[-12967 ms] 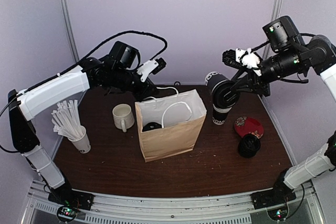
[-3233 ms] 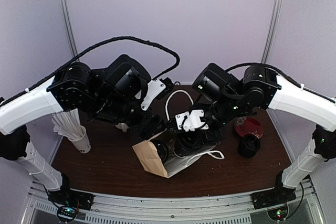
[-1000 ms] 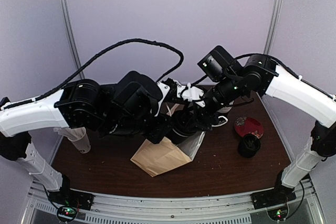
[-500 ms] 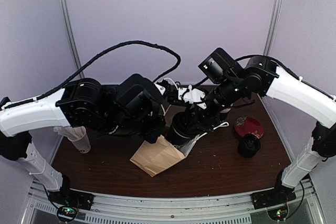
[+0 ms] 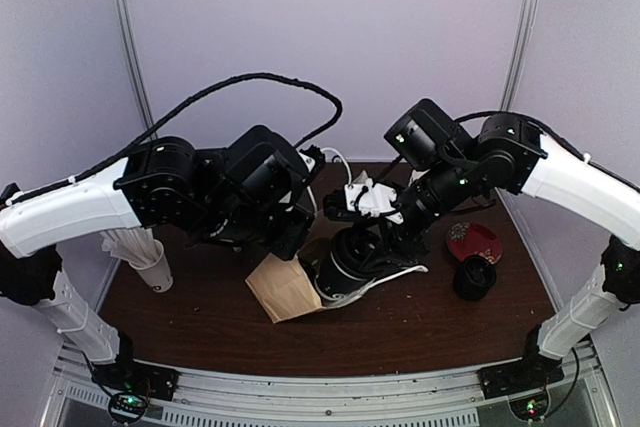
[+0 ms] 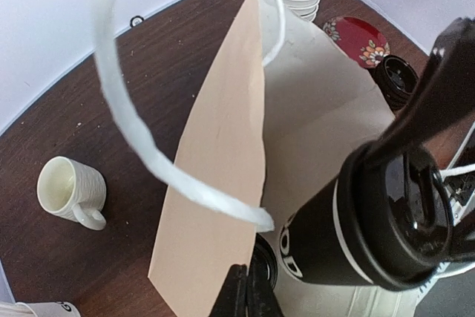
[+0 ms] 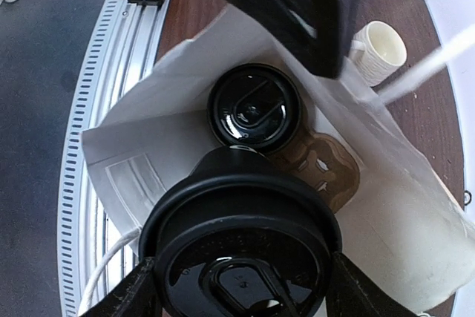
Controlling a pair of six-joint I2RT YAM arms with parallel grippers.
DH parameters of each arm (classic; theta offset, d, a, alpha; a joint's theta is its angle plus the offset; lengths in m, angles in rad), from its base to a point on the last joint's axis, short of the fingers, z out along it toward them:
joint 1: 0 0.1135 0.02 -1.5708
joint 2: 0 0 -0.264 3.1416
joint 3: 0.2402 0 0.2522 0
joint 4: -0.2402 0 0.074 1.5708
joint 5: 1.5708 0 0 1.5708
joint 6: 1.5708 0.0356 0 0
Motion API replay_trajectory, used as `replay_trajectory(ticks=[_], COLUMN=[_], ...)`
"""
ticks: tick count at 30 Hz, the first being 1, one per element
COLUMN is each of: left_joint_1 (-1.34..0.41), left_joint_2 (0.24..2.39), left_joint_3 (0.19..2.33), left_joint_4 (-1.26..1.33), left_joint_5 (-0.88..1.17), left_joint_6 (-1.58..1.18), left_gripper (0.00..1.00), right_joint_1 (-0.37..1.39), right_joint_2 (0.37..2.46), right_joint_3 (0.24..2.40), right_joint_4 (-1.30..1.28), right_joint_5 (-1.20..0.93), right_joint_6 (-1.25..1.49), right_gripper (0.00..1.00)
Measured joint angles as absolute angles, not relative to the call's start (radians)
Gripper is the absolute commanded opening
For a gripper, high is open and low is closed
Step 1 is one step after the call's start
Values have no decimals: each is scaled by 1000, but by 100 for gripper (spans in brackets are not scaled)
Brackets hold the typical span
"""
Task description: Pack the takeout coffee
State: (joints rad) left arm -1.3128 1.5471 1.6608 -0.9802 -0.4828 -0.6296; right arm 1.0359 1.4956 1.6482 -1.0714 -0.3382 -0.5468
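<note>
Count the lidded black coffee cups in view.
2: one cup inside the paper bag, a second cup in the right gripper at its mouth. Others may be hidden.

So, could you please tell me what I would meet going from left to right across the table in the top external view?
From the left: white cup of sticks → brown paper bag → black takeout coffee cup → red dish.
</note>
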Motion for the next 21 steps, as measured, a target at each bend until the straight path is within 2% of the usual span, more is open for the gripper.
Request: replay_trajectory(ticks=[5, 14, 21], left_joint_1=[-1305, -1261, -1240], left_joint_2=[1540, 1390, 1380], left_joint_3=[1638, 1431, 1427], left_joint_4=[-928, -756, -733], left_joint_5=[-425, -267, -234], left_joint_6=[-496, -230, -127], left_gripper=[0, 0, 0], right_joint_1=[1106, 1117, 1156], right_joint_2=[1496, 1496, 1498], right_joint_3=[1648, 1724, 1744], right_joint_4=[-1091, -1171, -1205], right_joint_5=[-313, -182, -78], right_joint_6=[-604, -735, -792], right_gripper=[36, 36, 36])
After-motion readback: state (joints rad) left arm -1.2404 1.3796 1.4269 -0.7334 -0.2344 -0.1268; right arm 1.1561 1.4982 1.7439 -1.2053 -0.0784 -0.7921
